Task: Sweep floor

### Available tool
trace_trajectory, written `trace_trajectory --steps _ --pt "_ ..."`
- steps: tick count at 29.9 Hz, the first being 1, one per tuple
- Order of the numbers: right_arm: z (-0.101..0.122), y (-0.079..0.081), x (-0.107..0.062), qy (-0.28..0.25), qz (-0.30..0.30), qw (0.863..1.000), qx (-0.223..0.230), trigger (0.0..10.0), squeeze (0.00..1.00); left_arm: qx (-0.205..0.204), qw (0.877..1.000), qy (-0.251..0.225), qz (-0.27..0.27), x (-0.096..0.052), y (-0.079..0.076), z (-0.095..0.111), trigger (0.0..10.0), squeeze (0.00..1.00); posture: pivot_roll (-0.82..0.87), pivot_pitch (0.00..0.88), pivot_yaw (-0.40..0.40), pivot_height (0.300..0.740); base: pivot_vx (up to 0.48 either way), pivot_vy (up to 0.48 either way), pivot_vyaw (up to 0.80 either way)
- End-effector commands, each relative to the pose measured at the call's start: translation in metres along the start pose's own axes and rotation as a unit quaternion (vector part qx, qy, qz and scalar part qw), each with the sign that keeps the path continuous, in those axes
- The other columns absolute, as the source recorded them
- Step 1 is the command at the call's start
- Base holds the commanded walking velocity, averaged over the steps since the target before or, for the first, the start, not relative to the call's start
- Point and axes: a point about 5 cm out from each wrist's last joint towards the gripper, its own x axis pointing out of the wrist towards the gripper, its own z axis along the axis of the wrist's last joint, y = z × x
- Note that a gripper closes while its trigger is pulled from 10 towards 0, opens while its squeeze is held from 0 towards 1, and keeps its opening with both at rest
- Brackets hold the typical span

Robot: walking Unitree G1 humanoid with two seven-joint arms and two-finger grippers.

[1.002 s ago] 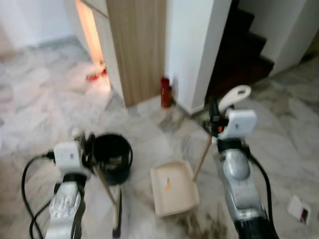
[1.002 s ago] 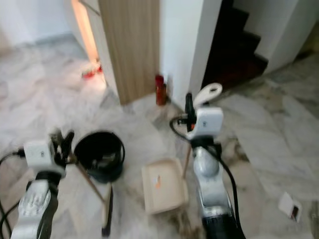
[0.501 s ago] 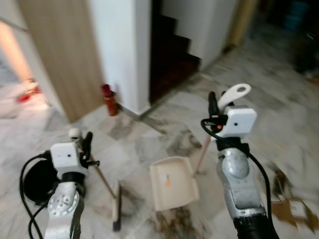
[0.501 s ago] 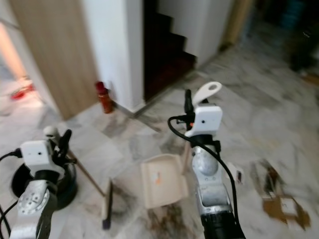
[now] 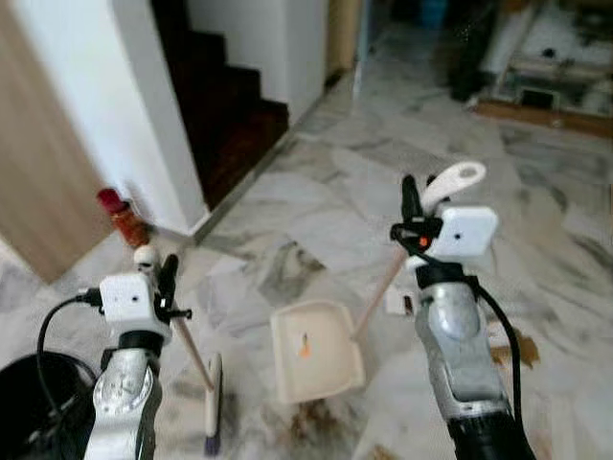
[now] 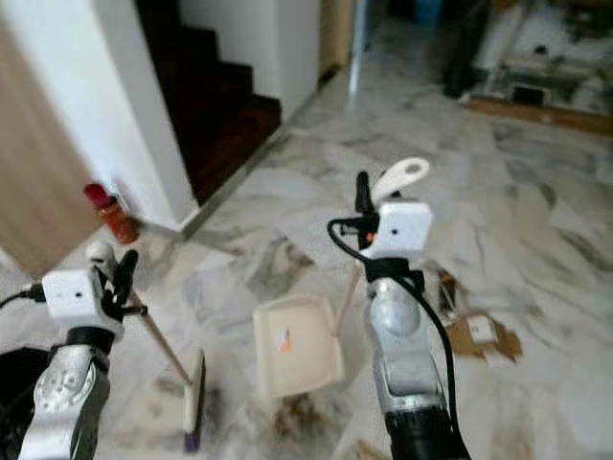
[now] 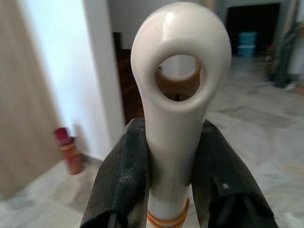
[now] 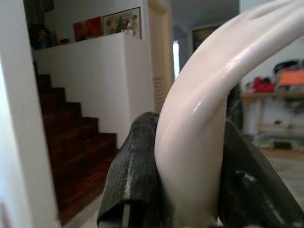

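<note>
Hands first: the left hand [image 7: 168, 190] is clamped on the pale looped top of the broom [image 5: 213, 393], one black finger pressed against each side of the handle; from there the thin wooden stick slants down to the brush head, which rests on the marble floor [image 5: 316, 182] just in front of the robot; the right hand [image 8: 185, 190] is closed the same way on the curved white grip of the dustpan [image 5: 314, 350], whose stick runs down to the cream pan sitting flat on the floor between the two arms; inside the pan lies one small orange scrap [image 5: 304, 343], so a little has been collected, as far as can be judged; just in front of the pan, nearer the robot, the floor carries a dark brownish smear of dirt [image 5: 311, 417], and out to the right lie flat brown scraps like torn cardboard [image 6: 479, 335] with a small white bit beside them; these look like the work left, so the sweeping seems at an early stage, with most of the visible litter not yet in the pan; farther off stand a red bottle [image 5: 123, 217] against the white wall by the dark stairs [image 5: 225, 115], and a black bucket [image 5: 24, 402] at the robot's left.
</note>
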Motion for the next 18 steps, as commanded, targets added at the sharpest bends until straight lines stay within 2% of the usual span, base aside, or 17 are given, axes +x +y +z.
trace_trajectory --steps 1,8,14,18 --pt "0.0142 0.0031 0.0044 -0.032 0.009 0.999 -0.005 10.0 0.00 -0.003 1.000 -0.027 -0.002 0.0050 0.0001 0.0114 10.0 0.00 0.07 0.000 0.048 0.740 0.000 0.000 -0.80" --pt "0.0145 0.0040 0.0041 -0.033 0.012 0.999 -0.005 10.0 0.00 -0.004 0.999 -0.031 -0.004 0.0056 -0.0001 0.0118 10.0 0.00 0.07 0.000 0.042 0.740 0.000 0.000 -0.80" --pt "0.0121 0.0027 0.0023 -0.030 0.015 0.999 -0.012 10.0 0.00 -0.018 0.999 -0.034 -0.007 0.0099 -0.0007 0.0127 10.0 0.00 0.07 0.000 0.036 0.740 0.000 0.000 -0.80" --pt "0.0112 0.0017 0.0027 -0.031 0.015 0.999 -0.016 10.0 0.00 -0.042 0.998 -0.036 0.001 0.0128 -0.0007 0.0130 10.0 0.00 0.05 0.000 0.034 0.740 0.000 0.000 -0.80"
